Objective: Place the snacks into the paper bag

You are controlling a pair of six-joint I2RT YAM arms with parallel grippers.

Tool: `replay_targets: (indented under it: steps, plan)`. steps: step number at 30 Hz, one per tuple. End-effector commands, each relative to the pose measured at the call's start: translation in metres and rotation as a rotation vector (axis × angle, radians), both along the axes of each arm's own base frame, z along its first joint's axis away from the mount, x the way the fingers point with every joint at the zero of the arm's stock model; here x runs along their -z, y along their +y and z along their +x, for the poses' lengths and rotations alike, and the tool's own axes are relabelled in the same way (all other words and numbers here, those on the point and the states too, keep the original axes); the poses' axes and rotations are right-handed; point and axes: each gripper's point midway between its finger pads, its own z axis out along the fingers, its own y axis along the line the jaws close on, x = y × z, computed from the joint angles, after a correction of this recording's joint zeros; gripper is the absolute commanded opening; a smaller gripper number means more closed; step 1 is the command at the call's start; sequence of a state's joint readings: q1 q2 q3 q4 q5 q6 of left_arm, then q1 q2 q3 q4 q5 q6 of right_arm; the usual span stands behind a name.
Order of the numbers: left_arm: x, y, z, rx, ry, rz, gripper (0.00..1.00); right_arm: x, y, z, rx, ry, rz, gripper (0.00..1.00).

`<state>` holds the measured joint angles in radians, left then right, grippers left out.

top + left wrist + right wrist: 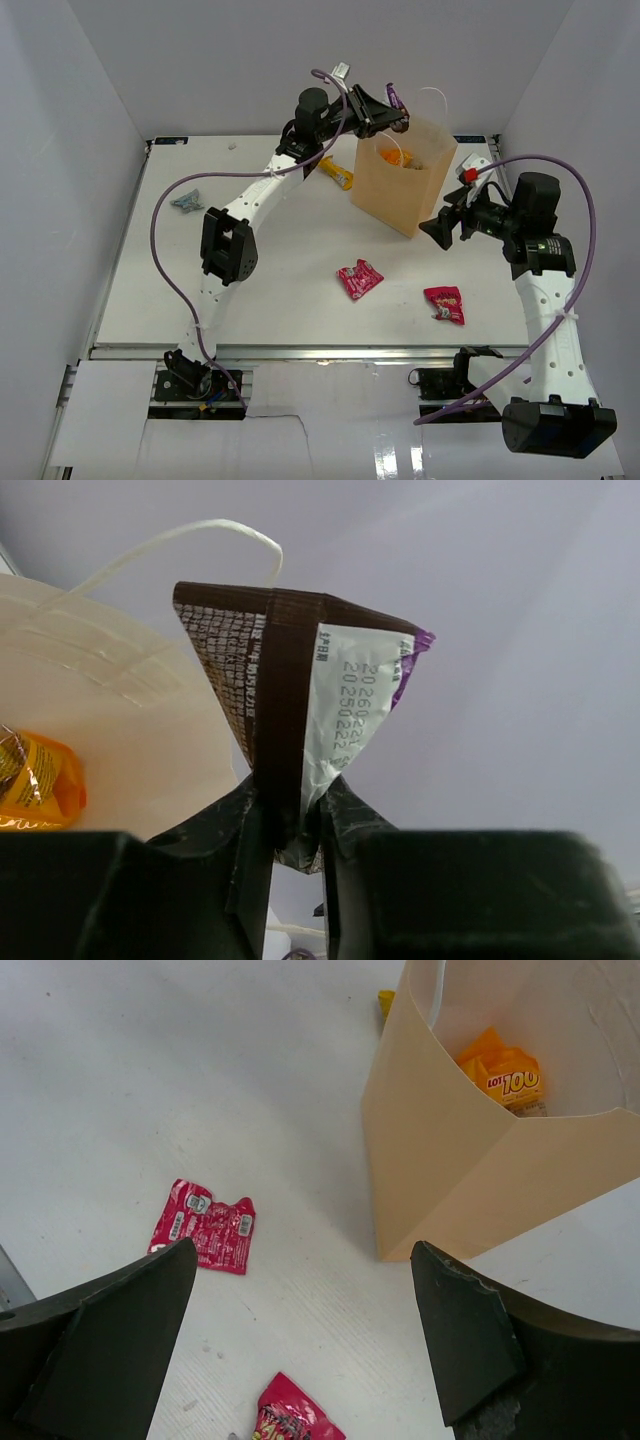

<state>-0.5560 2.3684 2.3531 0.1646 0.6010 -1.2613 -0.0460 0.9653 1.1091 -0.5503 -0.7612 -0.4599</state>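
The tan paper bag [404,178] stands open at the back of the table, with orange packets [394,156] inside; they show in the right wrist view [505,1073] too. My left gripper [392,113] is shut on a brown-and-white packet [300,710] and holds it above the bag's far rim. My right gripper [437,228] is open and empty, just right of the bag's near corner. Two red-pink packets [359,279] [445,304] lie on the table in front of the bag. A yellow bar [336,172] lies left of the bag. A grey-blue packet [186,202] lies far left.
White walls close in the table on three sides. The table's front edge [320,350] runs just above the arm bases. The bag's white loop handle [436,96] sticks up at its far right.
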Motion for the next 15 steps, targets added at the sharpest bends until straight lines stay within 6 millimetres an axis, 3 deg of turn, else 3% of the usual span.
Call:
replay_targets:
  steps: [1, 5, 10, 15]
  plan:
    - [-0.044, 0.006, -0.015, -0.013, -0.062, -0.077, 0.33, 0.003, -0.002, -0.003, 0.016, 0.012, 0.005, 0.93]
    - [-0.040, 0.007, -0.017, -0.024, -0.052, -0.050, 0.48, 0.014, -0.002, -0.005, 0.003, 0.041, -0.005, 0.93]
    - [-0.056, 0.012, -0.015, -0.073, -0.092, -0.018, 0.66, 0.033, -0.005, -0.010, 0.002, 0.087, -0.042, 0.94]
    - [-0.056, 0.014, -0.014, -0.094, -0.088, 0.011, 0.75, 0.048, -0.011, -0.011, 0.026, 0.126, -0.074, 0.94]
